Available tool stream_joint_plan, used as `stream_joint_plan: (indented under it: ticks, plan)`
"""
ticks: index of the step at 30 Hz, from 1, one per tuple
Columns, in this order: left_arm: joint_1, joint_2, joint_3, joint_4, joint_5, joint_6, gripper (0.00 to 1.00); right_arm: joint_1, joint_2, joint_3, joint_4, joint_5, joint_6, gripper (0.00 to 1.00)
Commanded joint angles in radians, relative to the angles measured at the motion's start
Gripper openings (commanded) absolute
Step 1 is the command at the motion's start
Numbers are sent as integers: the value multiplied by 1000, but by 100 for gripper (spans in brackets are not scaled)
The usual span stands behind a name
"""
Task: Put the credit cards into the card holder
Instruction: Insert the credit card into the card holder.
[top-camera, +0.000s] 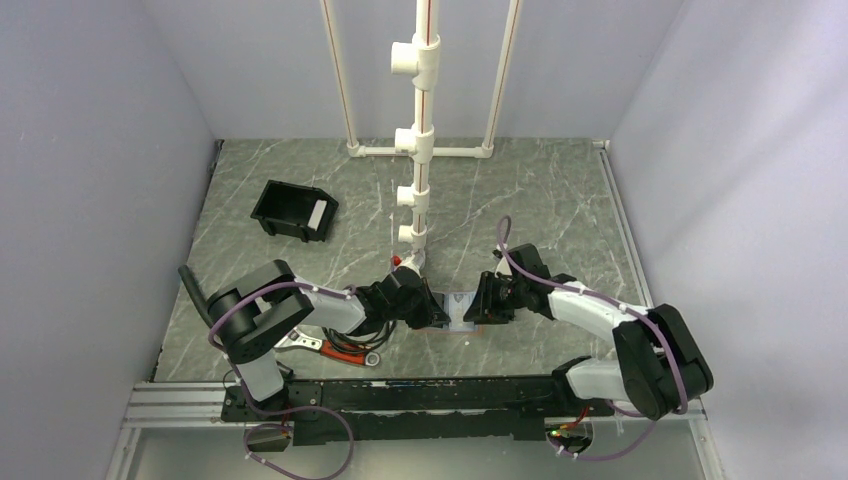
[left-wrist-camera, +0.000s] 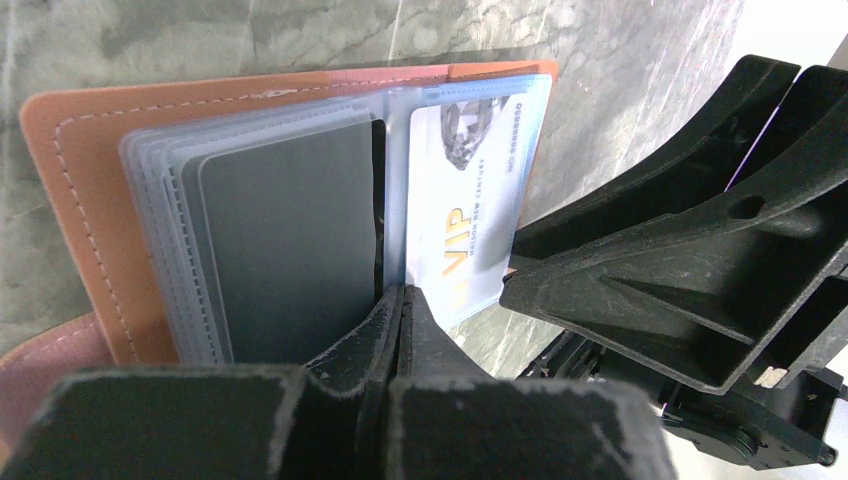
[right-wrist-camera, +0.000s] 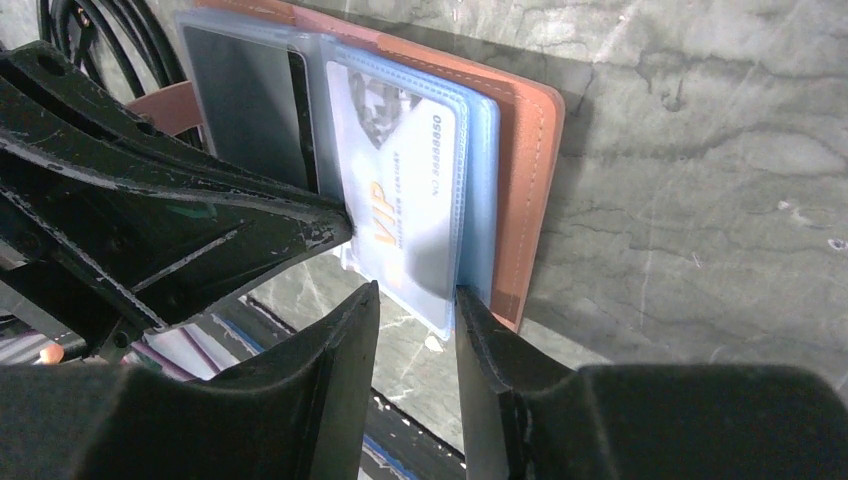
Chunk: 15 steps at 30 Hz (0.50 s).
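The card holder (top-camera: 458, 303) lies open between both grippers, with a brown rim (left-wrist-camera: 70, 170) and clear sleeves. Its left half holds a dark grey card (left-wrist-camera: 285, 250). Its right sleeve holds a white credit card (left-wrist-camera: 465, 210) printed "VIP", also in the right wrist view (right-wrist-camera: 405, 190). My left gripper (left-wrist-camera: 402, 295) is shut, pinching the holder's near edge at the fold. My right gripper (right-wrist-camera: 415, 295) is open around the near corner of the VIP sleeve. One finger (right-wrist-camera: 475, 320) touches the blue sleeve edge beside the brown rim (right-wrist-camera: 530, 170).
A black open-topped bin (top-camera: 295, 210) with a pale flat piece at its right side stands at the back left. A white pipe frame (top-camera: 425, 150) rises behind the holder. Black cables (top-camera: 350, 345) and a red-and-silver object (top-camera: 305, 343) lie by the left arm.
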Motion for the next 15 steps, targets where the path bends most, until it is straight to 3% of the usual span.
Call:
stream_joint_plan:
  ticks: [1,8,15]
  plan:
    - [-2,32,-29,-126,-31,44,0,-1,6,-4,67,-43,6,36]
    - [-2,33,-27,-123,-25,49,0,0,-85,5,38,-49,5,35]
    - [-2,-1,-22,-115,-10,63,3,0,-54,3,126,-134,37,35]
